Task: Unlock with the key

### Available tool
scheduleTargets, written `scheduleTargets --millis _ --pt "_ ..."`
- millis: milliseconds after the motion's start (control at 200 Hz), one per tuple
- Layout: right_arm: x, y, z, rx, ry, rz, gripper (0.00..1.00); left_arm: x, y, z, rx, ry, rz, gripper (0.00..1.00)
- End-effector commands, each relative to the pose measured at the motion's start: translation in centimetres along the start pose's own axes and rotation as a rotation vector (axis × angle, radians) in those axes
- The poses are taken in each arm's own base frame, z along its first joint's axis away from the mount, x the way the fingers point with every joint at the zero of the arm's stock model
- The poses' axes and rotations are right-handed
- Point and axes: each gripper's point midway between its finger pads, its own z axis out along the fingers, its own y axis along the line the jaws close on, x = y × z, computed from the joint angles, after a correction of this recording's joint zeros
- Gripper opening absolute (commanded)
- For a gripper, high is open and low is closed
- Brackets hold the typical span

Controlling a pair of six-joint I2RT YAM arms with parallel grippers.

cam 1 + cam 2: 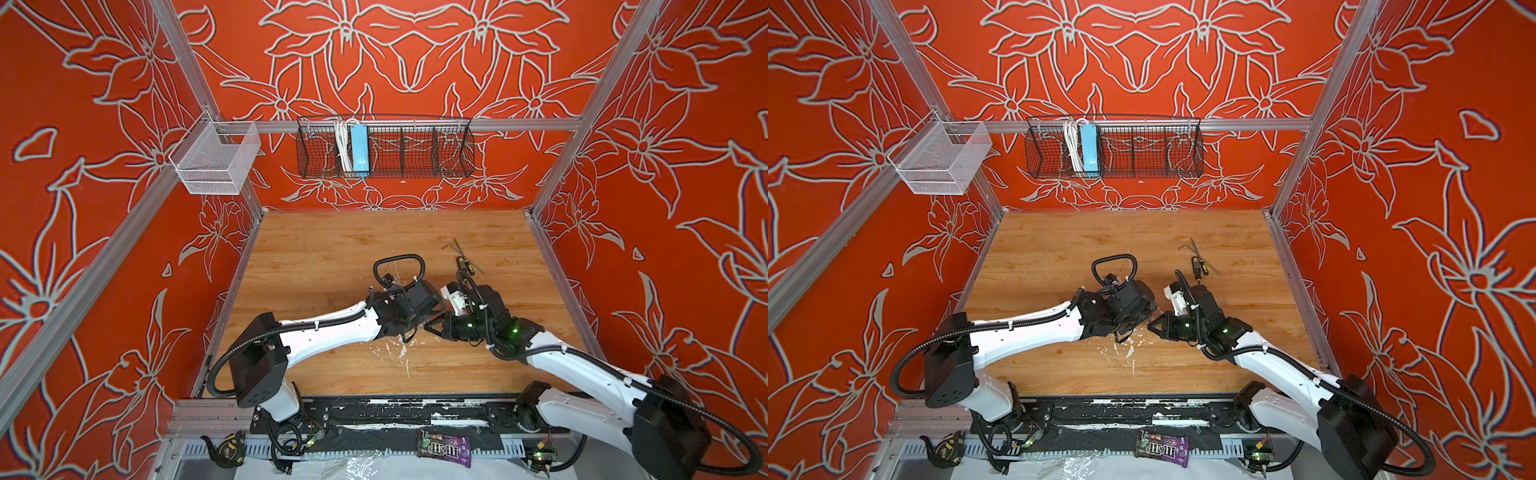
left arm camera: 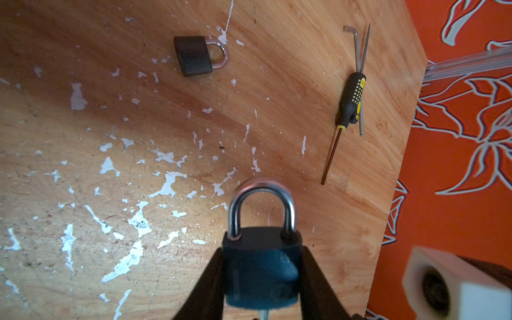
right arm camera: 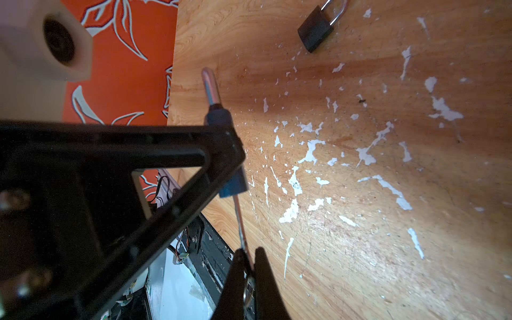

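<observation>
In the left wrist view my left gripper [image 2: 261,249] is shut on a dark blue padlock [image 2: 260,271], one finger on each side of its body. Its silver shackle [image 2: 261,205] has both legs seated in the body. My right gripper [image 3: 249,250] is shut on a silver key [image 3: 241,224]. The key's blade runs up into the bottom of the padlock [image 3: 234,182], and part of the key shows under the body. In both top views the left gripper [image 1: 411,332] and the right gripper [image 1: 430,326] meet tip to tip above the table's middle and hide lock and key.
A second dark padlock [image 2: 194,55] lies flat on the scuffed wooden table [image 1: 316,249], behind the grippers. A black-and-yellow screwdriver [image 1: 463,264] and a hex key [image 1: 451,247] lie at the back right. Wire baskets [image 1: 384,147] hang on the back wall.
</observation>
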Motion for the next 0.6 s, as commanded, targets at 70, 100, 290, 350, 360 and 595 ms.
scheduleTargets --millis 70,100,290,350,360,595 --pt "-1.8 2.1 0.2 -0.052 -0.036 -0.045 0.0 1.0 -0.8 0.1 0.031 0.044 -0.003 0.0" --pt "-1.8 2.1 0.3 -0.045 -0.033 -0.052 0.0 0.9 -0.7 0.0 0.025 0.039 0.001 0.0" --pt "-2.3 1.7 -0.2 0.01 -0.047 -0.082 0.0 0.7 0.6 0.0 -0.017 0.024 0.01 0.0" --pt "-2.6 1.9 -0.4 0.001 -0.05 -0.085 0.0 0.5 1.2 -0.1 -0.039 0.014 0.018 0.0" --pt "-2.6 2.0 -0.5 -0.003 -0.048 -0.085 0.0 0.5 1.3 -0.2 -0.042 0.012 0.019 0.0" --pt "-3.5 2.8 -1.0 -0.061 -0.021 -0.068 0.0 -0.2 2.9 -0.6 -0.079 -0.028 0.034 0.0"
